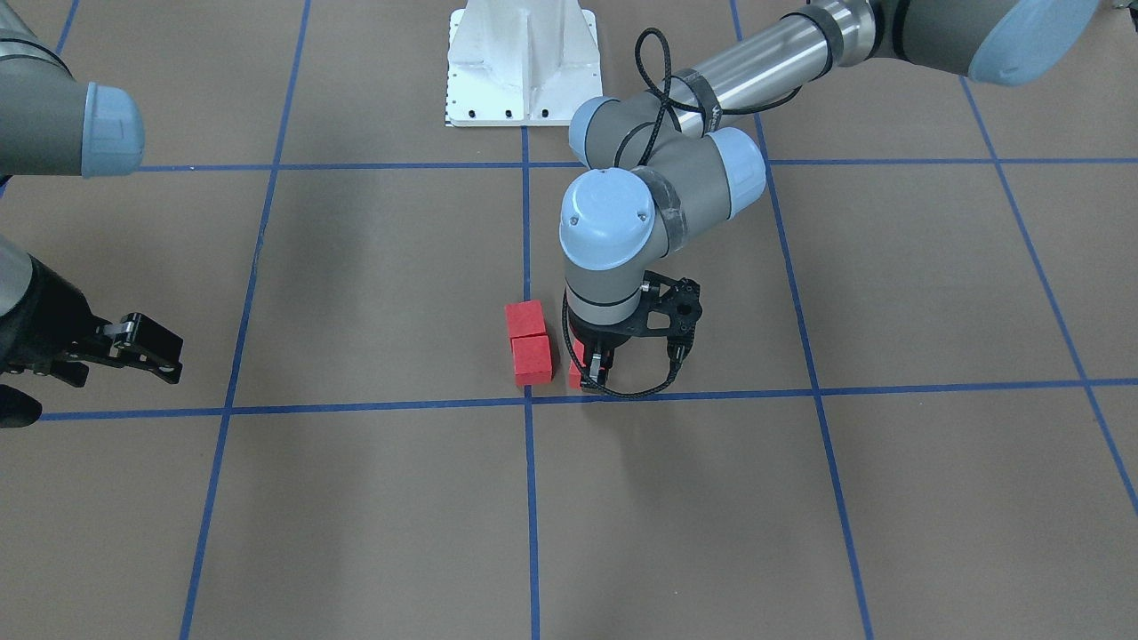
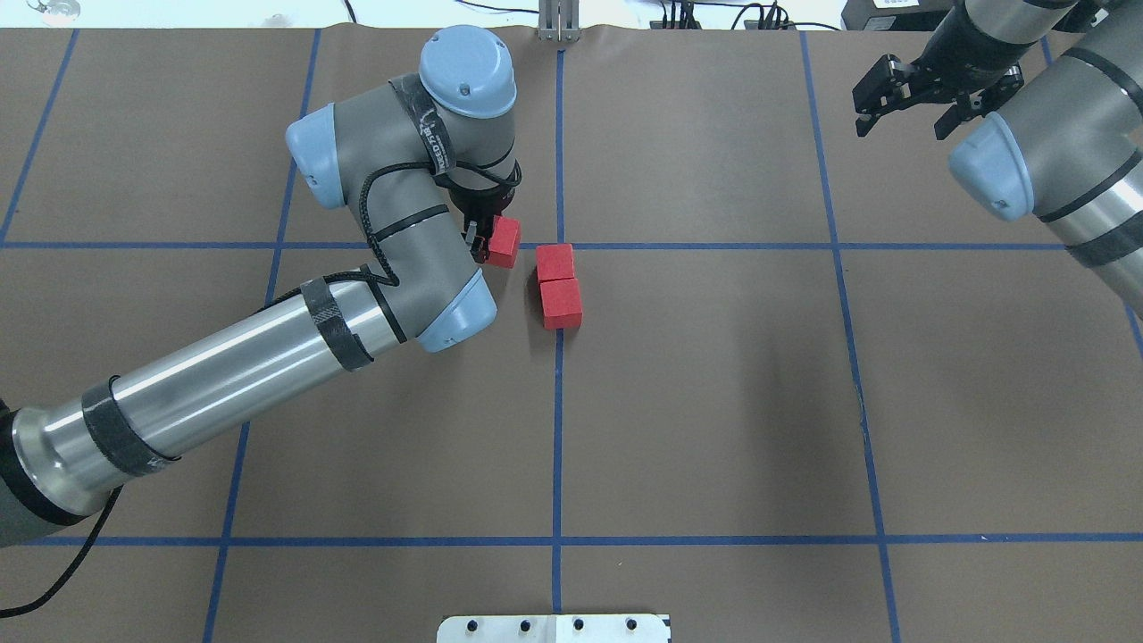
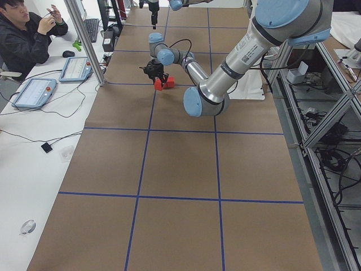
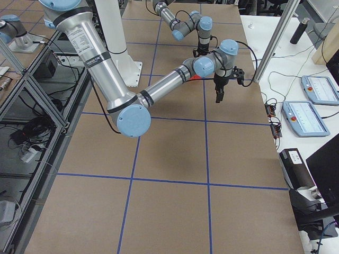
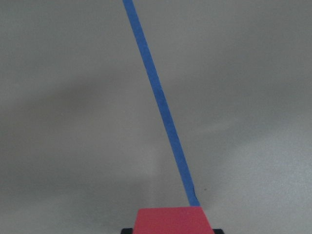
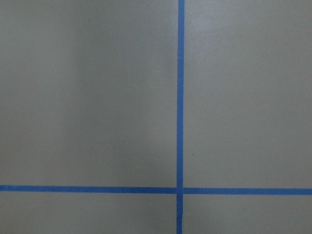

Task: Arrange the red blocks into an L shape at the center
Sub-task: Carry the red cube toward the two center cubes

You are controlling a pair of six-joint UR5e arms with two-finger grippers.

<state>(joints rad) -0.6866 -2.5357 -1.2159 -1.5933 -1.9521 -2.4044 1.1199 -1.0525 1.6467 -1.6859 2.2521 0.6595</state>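
Note:
Two red blocks (image 2: 554, 263) (image 2: 561, 304) lie touching in a line just on my side of the center crossing (image 2: 559, 246); they also show in the front view (image 1: 524, 318) (image 1: 532, 360). My left gripper (image 2: 487, 241) is shut on the third red block (image 2: 505, 242), low over the floor left of the crossing, with a small gap to the nearer block. That block fills the bottom of the left wrist view (image 5: 173, 220). My right gripper (image 2: 902, 89) is open and empty, far off at the back right.
The white robot base (image 1: 522, 62) stands at the near middle edge (image 2: 554, 628). Blue tape lines (image 6: 181, 97) grid the brown floor. An operator (image 3: 25, 34) sits by tablets beyond the far table edge.

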